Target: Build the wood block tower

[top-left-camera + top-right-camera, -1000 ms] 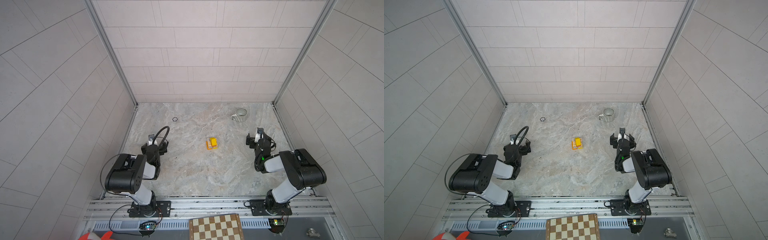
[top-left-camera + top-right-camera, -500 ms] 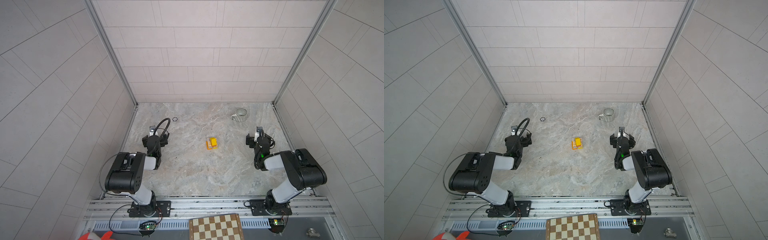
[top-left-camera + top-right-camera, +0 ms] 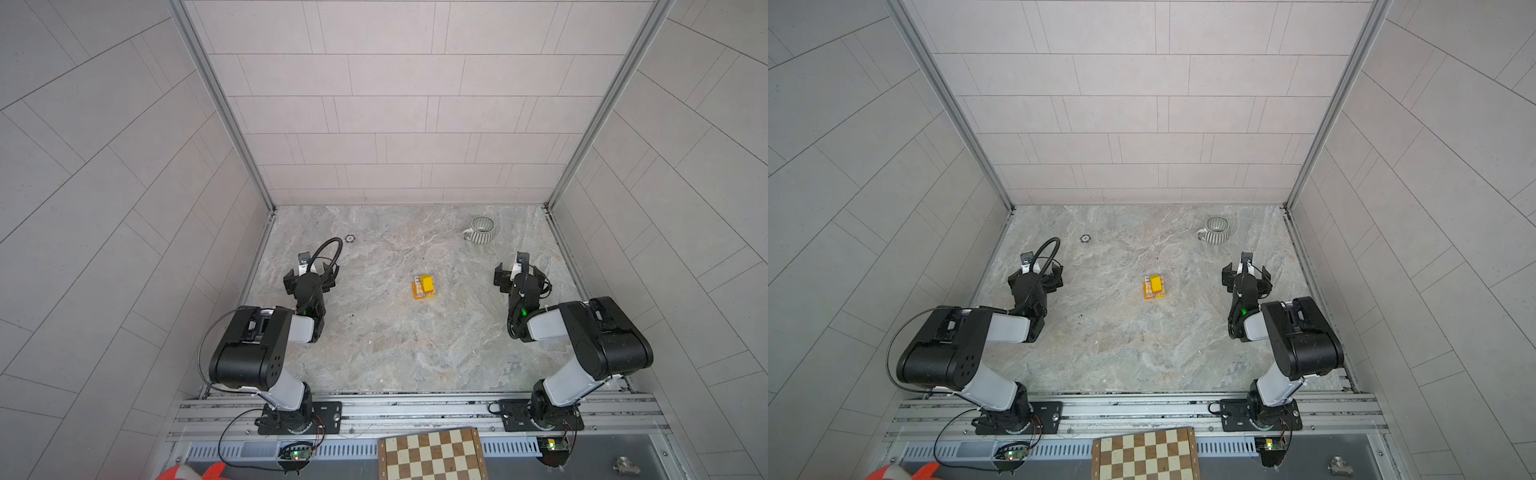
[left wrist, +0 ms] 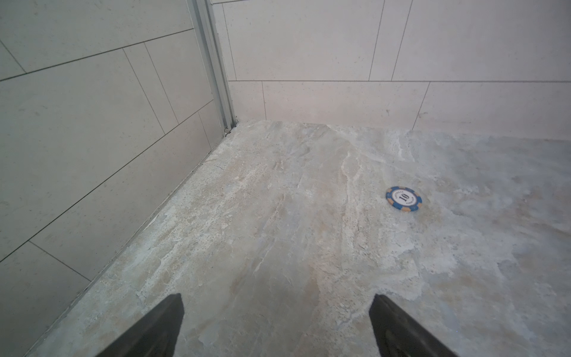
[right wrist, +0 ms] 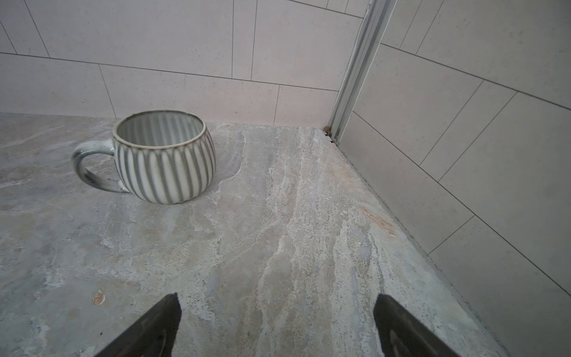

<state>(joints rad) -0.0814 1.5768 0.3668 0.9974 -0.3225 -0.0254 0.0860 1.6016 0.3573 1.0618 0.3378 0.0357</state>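
The tower (image 3: pixel 424 286) (image 3: pixel 1155 286) stands mid-table in both top views: a compact stack of wood blocks with an orange base, pale lettered cubes and a yellow block on top. No loose blocks show anywhere. My left gripper (image 3: pixel 309 274) (image 3: pixel 1038 272) hovers well left of the tower, open and empty. The left wrist view shows its dark fingertips (image 4: pixel 173 309) wide apart around the gripper midpoint (image 4: pixel 276 298), over bare stone. My right gripper (image 3: pixel 519 272) (image 3: pixel 1246 270) sits well right of the tower, also open and empty (image 5: pixel 277 296). Neither wrist view shows the tower.
A grey-striped mug (image 3: pixel 480 228) (image 5: pixel 163 157) stands at the back right, ahead of my right gripper. A blue poker chip (image 3: pixel 350 238) (image 4: pixel 403 198) lies at the back left. A chessboard (image 3: pixel 432 455) rests below the front rail. Tiled walls enclose three sides.
My left gripper has drawn slightly farther back along the left wall and straightened toward the far wall. The right arm has barely moved. The tower is unchanged.
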